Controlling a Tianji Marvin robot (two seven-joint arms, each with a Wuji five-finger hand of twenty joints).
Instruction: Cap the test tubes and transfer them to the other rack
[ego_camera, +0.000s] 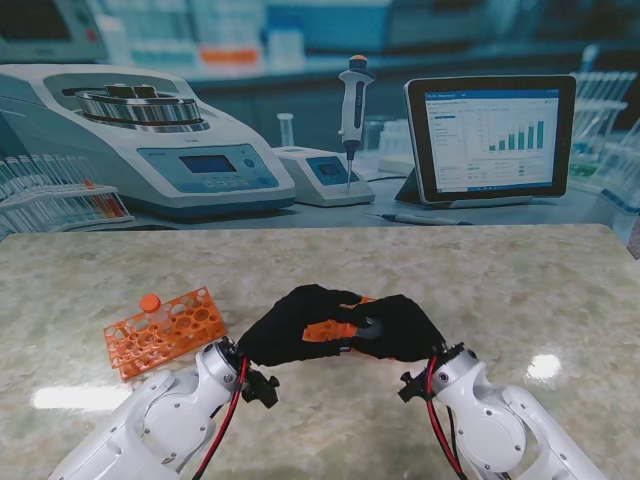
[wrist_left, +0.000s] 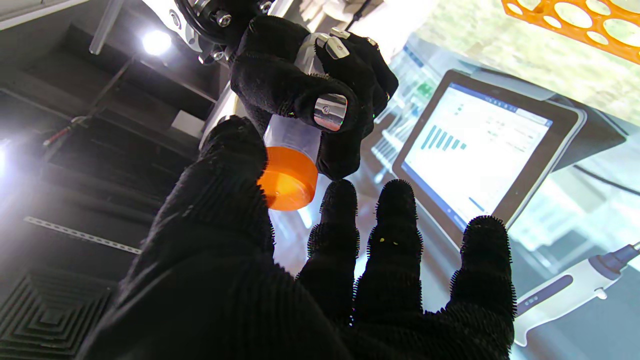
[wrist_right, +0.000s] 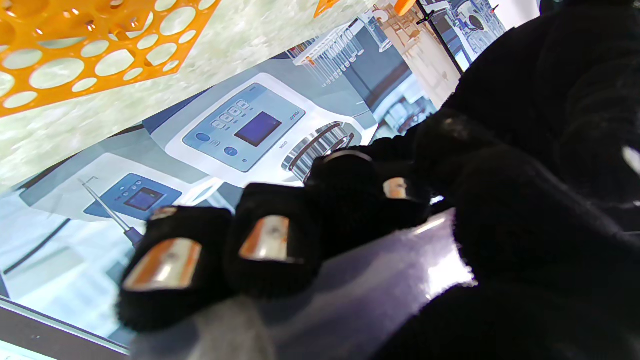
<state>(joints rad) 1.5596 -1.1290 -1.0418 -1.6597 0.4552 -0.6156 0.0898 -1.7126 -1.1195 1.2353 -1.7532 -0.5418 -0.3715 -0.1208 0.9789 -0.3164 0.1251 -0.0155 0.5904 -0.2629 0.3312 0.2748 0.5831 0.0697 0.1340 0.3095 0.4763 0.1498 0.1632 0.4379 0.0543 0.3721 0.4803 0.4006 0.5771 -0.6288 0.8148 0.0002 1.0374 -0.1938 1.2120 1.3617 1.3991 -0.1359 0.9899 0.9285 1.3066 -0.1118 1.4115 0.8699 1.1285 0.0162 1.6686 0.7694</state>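
Observation:
My two black-gloved hands meet over the middle of the table. In the left wrist view my right hand (wrist_left: 310, 85) is shut on a clear test tube (wrist_left: 295, 137) with an orange cap (wrist_left: 290, 182) on its end. My left hand (wrist_left: 300, 280) has its thumb against one side of that cap and the index fingertip close to the other, with the remaining fingers spread. From the stand, the left hand (ego_camera: 290, 322) and right hand (ego_camera: 395, 328) hide the tube. An orange rack (ego_camera: 170, 330) at the left holds one capped tube (ego_camera: 150, 303). A second orange rack (ego_camera: 325, 328) shows between the hands.
A printed lab backdrop with a centrifuge (ego_camera: 140, 140), pipette (ego_camera: 352, 100) and tablet (ego_camera: 490, 135) stands along the table's far edge. Marble table top (ego_camera: 500, 290) stretches to the right of the hands.

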